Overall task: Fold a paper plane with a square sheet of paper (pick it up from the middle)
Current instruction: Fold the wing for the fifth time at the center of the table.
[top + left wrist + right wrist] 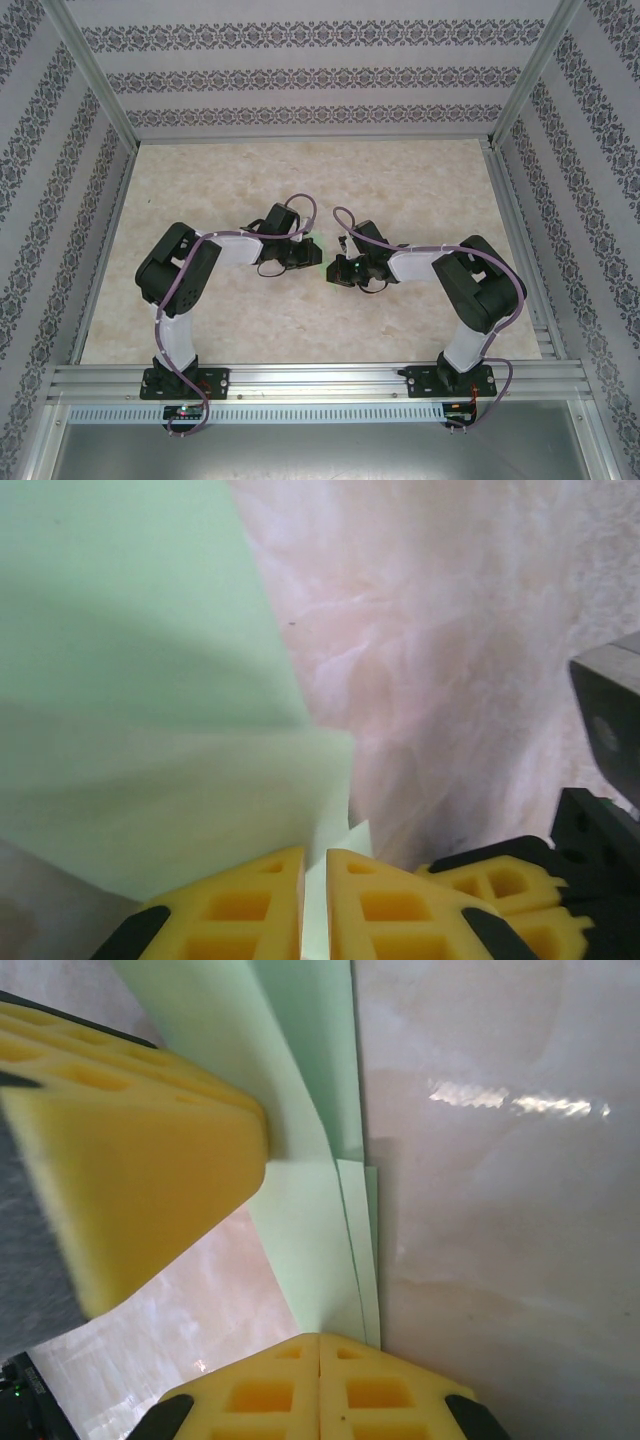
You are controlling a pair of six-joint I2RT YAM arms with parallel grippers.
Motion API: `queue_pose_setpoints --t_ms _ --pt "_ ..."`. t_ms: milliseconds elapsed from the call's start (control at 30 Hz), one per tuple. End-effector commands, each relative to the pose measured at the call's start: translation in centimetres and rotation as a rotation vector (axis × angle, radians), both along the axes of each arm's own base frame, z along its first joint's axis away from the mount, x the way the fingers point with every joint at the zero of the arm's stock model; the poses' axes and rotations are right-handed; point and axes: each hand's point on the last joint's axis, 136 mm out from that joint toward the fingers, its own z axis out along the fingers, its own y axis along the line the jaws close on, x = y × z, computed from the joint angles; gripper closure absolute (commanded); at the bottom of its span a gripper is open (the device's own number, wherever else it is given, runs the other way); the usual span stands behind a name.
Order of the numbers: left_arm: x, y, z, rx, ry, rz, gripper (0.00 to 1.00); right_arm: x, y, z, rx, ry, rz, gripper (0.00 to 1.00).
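At the middle of the table [300, 175], the left gripper [314, 860] has the pale green sheet of paper [150, 680] between slightly open fingers. The folded sheet runs lengthwise, roughly back to front, to the right gripper [320, 1342], which is clamped on its edge. Which end is pointed cannot be told.

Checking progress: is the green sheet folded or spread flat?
Folded. In the right wrist view the green sheet shows overlapping layers with stepped edges near the right gripper.

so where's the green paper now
In both wrist views the green paper is pinched by the right gripper and sits between the left gripper's slightly open fingers, at the centre of the table.
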Motion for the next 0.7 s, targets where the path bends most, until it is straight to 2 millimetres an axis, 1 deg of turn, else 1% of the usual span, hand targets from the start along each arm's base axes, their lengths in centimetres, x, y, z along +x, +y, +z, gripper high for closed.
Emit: queue_pose_setpoints --t_ms 0,100,233,367,500,567,667 --pt "0.4 1.0 -1.5 0.092 -0.016 -0.003 0.86 -3.0 -3.9 -4.9 -0.197 0.135 -0.032 0.93" --pt "0.4 1.7 -2.1 0.145 -0.019 -0.009 0.86 -3.7 -4.4 -5.1 -0.214 0.155 -0.027 0.93" --pt "1.0 2.0 -1.9 0.178 -0.042 -0.029 0.85 -4.9 -5.5 -5.6 -0.255 0.177 -0.02 0.93" --pt "2.3 1.8 -0.6 0.167 -0.083 -0.057 0.85 -5.6 -6.1 -6.2 -0.274 0.193 -0.018 0.93" --pt "2.8 0.8 1.8 0.109 -0.138 -0.1 0.84 -5.5 -5.9 -6.3 -0.268 0.192 -0.022 0.93" --pt "2.8 0.9 2.5 0.112 -0.17 -0.109 0.83 -5.4 -5.7 -6.2 -0.265 0.189 -0.023 0.93" --pt "3.0 1.9 2.7 0.125 -0.189 -0.099 0.83 -5.2 -5.5 -6.2 -0.26 0.187 -0.021 0.93"
